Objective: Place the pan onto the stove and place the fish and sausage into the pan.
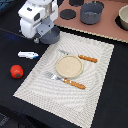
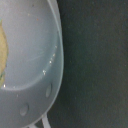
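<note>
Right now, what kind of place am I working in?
Most likely a toy kitchen laid out on a dark tabletop. A stove board with black burner discs carries a grey pot, and a striped placemat is set with a plate and orange-handled cutlery. It looks staged, not a real kitchen.

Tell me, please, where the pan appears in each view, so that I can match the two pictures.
Exterior view: the pan is at the upper left, partly hidden under the arm, just off the stove.
Wrist view: the pan fills about half the picture, close up, with its rim curving past.
Shared landmark: the dark table right beside the pan.
</note>
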Available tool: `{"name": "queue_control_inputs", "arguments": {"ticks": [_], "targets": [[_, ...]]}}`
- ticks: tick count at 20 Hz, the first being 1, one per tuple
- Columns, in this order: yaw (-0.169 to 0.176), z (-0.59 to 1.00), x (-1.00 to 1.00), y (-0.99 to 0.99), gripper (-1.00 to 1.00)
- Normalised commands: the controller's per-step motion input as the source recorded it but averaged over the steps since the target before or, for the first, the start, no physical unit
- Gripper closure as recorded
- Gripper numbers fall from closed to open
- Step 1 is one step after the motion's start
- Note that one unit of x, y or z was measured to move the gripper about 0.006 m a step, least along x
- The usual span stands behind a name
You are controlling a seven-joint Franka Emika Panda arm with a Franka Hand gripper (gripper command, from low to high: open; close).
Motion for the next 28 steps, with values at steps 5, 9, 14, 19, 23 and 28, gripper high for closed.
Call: {"name": "queue_control_inputs", "arguments": {"ticks": [5, 9, 14, 19, 23, 28], "targets": [[0.000, -0.36, -0.14, 0.22, -1.00], [-0.004, -0.22, -0.08, 0.06, -1.00], [-0.014, -0.12, -0.16, 0.00, -1.00], [-0.015, -0.20, -0.11, 0.00, -1.00], [-0.012, -0.27, -0.15, 0.00, -1.00], [-0.004, -0.15, -0.08, 0.00, -1.00]]}}
